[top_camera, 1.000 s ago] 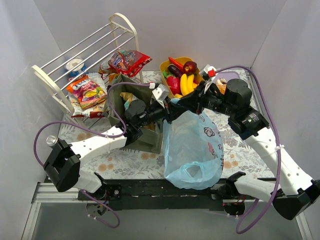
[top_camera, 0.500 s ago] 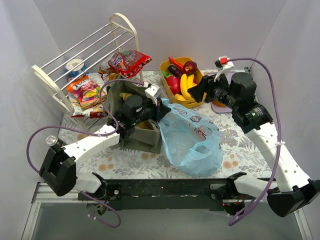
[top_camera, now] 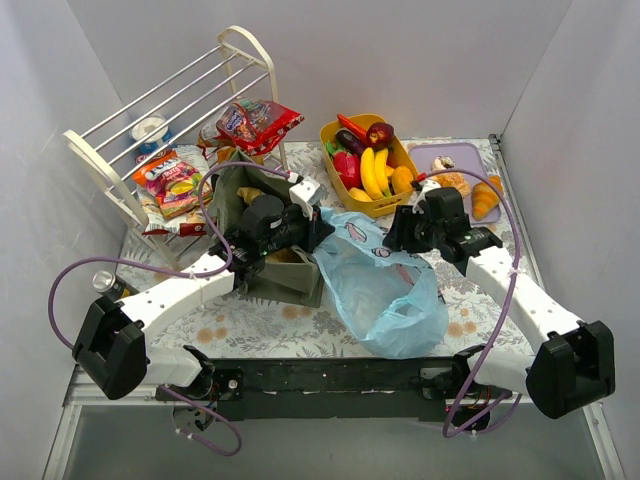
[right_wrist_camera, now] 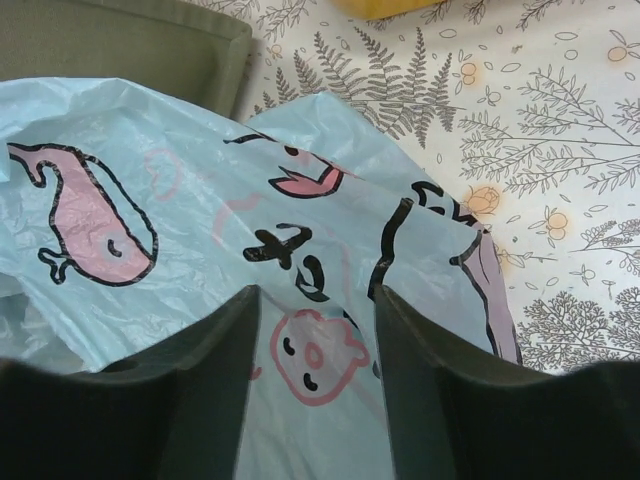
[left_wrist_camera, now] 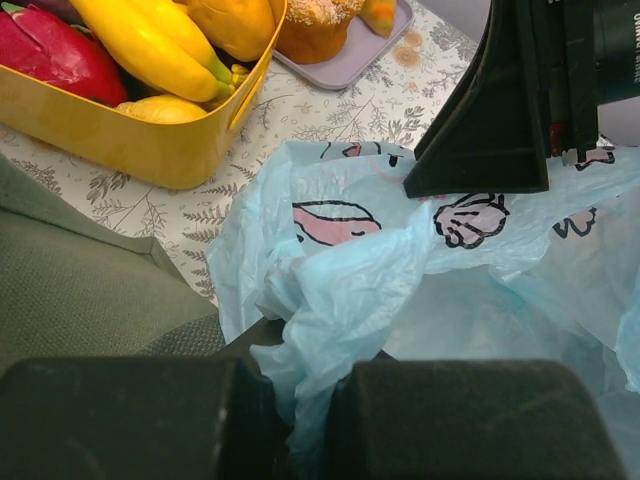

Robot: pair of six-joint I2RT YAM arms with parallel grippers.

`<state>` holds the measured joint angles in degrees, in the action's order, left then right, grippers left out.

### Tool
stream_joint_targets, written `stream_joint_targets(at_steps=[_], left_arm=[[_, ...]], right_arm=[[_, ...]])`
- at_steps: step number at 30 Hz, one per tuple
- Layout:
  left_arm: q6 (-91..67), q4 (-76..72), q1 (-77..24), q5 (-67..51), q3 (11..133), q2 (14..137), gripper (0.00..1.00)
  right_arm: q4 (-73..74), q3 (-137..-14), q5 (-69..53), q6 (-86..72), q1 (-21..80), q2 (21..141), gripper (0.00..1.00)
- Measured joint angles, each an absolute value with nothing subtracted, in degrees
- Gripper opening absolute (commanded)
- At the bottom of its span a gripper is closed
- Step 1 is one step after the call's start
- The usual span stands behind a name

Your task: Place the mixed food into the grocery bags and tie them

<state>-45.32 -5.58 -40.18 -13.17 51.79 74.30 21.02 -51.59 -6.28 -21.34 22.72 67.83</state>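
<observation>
The light-blue cartoon-print grocery bag [top_camera: 385,290] lies slumped on the table mat. My left gripper [top_camera: 318,224] is shut on a bunched edge of the bag [left_wrist_camera: 330,290], with film squeezed between its fingers [left_wrist_camera: 150,420]. My right gripper [top_camera: 400,238] hovers just over the bag's far side, open, and the printed film [right_wrist_camera: 120,230] lies flat under its spread fingertips [right_wrist_camera: 225,340]. The olive-green tote [top_camera: 262,205] stands left of the bag, under the left arm. Toy bananas [top_camera: 372,168] and other fruit fill the yellow tub [top_camera: 372,208]. Snack packets [top_camera: 258,122] rest on the rack.
A white wire rack [top_camera: 150,100] stands at the back left, with another packet [top_camera: 172,180] below it. A purple tray [top_camera: 452,152] with bread pieces sits at the back right, beside the tub. Side walls close in on both sides.
My right gripper opened, let go of the bag, swung out over the tub and came back down over the bag. The bag sagged toward the table. The left gripper kept its hold.
</observation>
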Motion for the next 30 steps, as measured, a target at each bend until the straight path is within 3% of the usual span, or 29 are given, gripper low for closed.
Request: stream_joint_targets(at_steps=[6,10,15,22,30], left_arm=[[-44.8,-5.3,-40.2,-13.4,51.7,74.4,0.00],[-45.0,-7.2,-40.2,-14.0,49.9,74.1,0.00],[-45.3,-8.2,-40.2,-15.0,48.2,73.2,0.00],[-45.3,-8.8,-40.2,-15.6,47.3,71.8,0.00],[-45.1,-8.7,-40.2,-15.7,47.2,71.0,0.00]], right_arm=[[23.9,-58.8,-4.7,-19.4,22.8,70.4,0.76],[23.3,-74.2,-4.2,-16.4,22.1,79.0,0.79],[20.9,-85.0,-4.3,-13.4,20.5,90.5,0.86],[20.3,-95.4,-5.4,-9.8,18.9,110.0,0.87],[20.7,-103.5,-4.0,-7.4,18.8,119.7,0.83]])
